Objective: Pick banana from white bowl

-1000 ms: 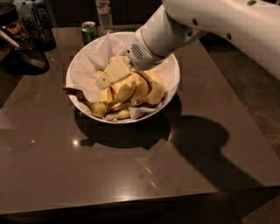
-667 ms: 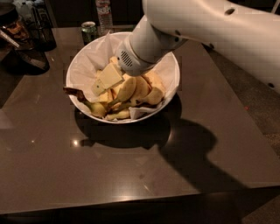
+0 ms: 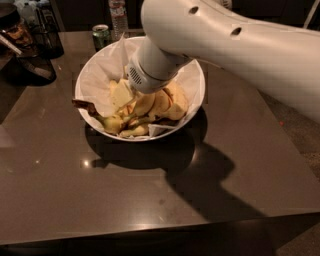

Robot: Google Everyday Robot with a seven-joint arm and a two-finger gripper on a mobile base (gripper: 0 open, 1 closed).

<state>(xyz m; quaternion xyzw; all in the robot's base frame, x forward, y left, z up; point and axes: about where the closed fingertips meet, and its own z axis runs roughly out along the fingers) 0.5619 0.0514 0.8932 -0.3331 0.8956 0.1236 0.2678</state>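
Observation:
The white bowl (image 3: 90,75), lined with crinkled white paper, stands at the middle back of the dark table. It holds several yellow bananas. The thick, curved banana (image 3: 176,101) lies on the right side of the bowl, partly under my arm. Shorter bananas (image 3: 114,123) joined at a dark brown stem (image 3: 84,105) lie at the front left. My gripper (image 3: 122,95) is down inside the bowl, left of the middle, right among the fruit. The wrist (image 3: 150,67) hides the back of the bowl.
A green drink can (image 3: 101,36) and a clear bottle (image 3: 118,15) stand just behind the bowl. Dark kitchen items (image 3: 27,45) sit at the back left. The table's right edge (image 3: 280,125) and front edge (image 3: 160,227) are in view.
The arm has swung left and lower over the bowl. The gripper sits deeper among the bananas, and the wrist covers more of the bowl.

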